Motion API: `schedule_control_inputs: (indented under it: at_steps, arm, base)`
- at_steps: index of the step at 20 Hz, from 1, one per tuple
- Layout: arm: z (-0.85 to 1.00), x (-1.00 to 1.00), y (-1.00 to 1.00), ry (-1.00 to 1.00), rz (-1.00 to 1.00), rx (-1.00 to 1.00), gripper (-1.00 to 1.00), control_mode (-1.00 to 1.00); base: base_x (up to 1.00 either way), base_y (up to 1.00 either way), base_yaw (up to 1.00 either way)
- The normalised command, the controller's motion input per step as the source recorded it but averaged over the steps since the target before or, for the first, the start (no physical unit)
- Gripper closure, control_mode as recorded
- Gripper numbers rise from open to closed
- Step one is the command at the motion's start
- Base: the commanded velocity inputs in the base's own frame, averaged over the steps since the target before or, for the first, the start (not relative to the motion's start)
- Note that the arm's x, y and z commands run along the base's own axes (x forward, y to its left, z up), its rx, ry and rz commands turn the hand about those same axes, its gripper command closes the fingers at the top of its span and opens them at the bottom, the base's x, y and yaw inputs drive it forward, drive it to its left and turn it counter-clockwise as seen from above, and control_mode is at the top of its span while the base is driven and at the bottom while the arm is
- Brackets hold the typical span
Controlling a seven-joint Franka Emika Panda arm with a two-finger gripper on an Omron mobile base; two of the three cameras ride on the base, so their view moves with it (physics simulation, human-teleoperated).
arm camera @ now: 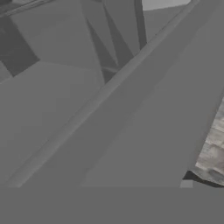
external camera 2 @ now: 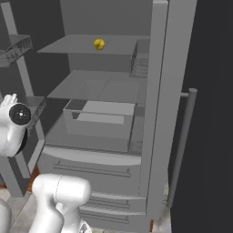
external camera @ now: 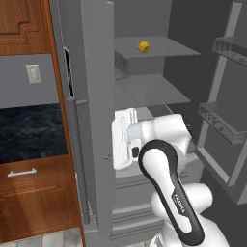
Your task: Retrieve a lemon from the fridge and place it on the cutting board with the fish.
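The fridge stands open in front of me, showing grey shelves. The lemon, small and bright yellow, sits alone on the top shelf; it is also visible in the right base view. My arm is folded low before the fridge, and its white hand sits beside the left door's edge, well below the lemon. The fingers are hidden behind the hand, and the hand view looks closely along slanted grey fridge surfaces. The cutting board and the fish are out of view.
The right door with wire bins swings out to the right. A grey crisper box sits on the lower shelf above the drawers. A bar handle stands at the right. Wooden cabinets lie to the left.
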Motion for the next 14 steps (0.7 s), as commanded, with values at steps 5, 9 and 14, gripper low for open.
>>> schedule_control_inputs:
  at_steps: [5,9,14]
  arm:
    - [0.39,0.0,-0.27,0.09,-0.12,-0.05,-1.0,-1.0]
    - [0.43,0.0,-0.69,0.09,-0.16,-0.02,-1.0,-1.0]
    - [0.12,0.0,-0.78,0.07,-0.19,-0.03,-1.0,-1.0]
  base:
    - [0.0,0.0,0.0]
    - [0.0,0.0,0.0]
    - [0.0,0.0,0.0]
